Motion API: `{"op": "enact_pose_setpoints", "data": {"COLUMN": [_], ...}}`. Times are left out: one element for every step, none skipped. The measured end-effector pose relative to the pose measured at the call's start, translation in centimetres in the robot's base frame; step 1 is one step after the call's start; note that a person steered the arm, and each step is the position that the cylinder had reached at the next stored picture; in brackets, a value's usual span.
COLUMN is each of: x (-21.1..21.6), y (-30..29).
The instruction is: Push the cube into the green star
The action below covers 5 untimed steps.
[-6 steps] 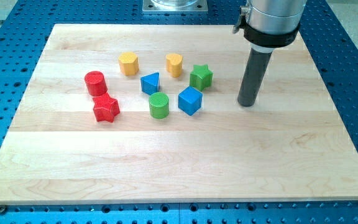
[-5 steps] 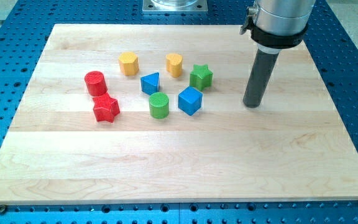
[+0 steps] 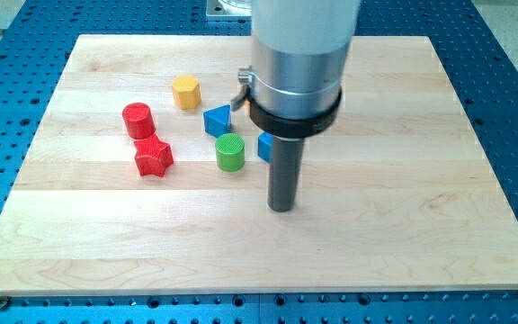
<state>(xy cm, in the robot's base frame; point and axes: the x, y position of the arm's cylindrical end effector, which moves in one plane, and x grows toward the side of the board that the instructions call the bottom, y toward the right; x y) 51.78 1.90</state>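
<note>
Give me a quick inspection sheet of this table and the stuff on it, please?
Surface: pale wooden board, flat, on a blue perforated base.
Job's things: blue cube mostly hidden behind the arm; green star hidden by the arm.
Clutter: red cylinder, red star, yellow block, blue triangular block, green cylinder.
Grippers: none; my tip rests toward the view's bottom from the cube, apart from it.
Cables: nothing seen.
Surroundings: grey floor beyond the base, a dark object at the left edge.
</note>
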Motion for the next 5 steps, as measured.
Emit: {"op": "enact_pose_setpoints", "data": {"x": [-3.9, -6.2, -8.3, -9.6, -9.7], "y": [-2.3, -0.1, 1.6, -2.2, -8.0]}}
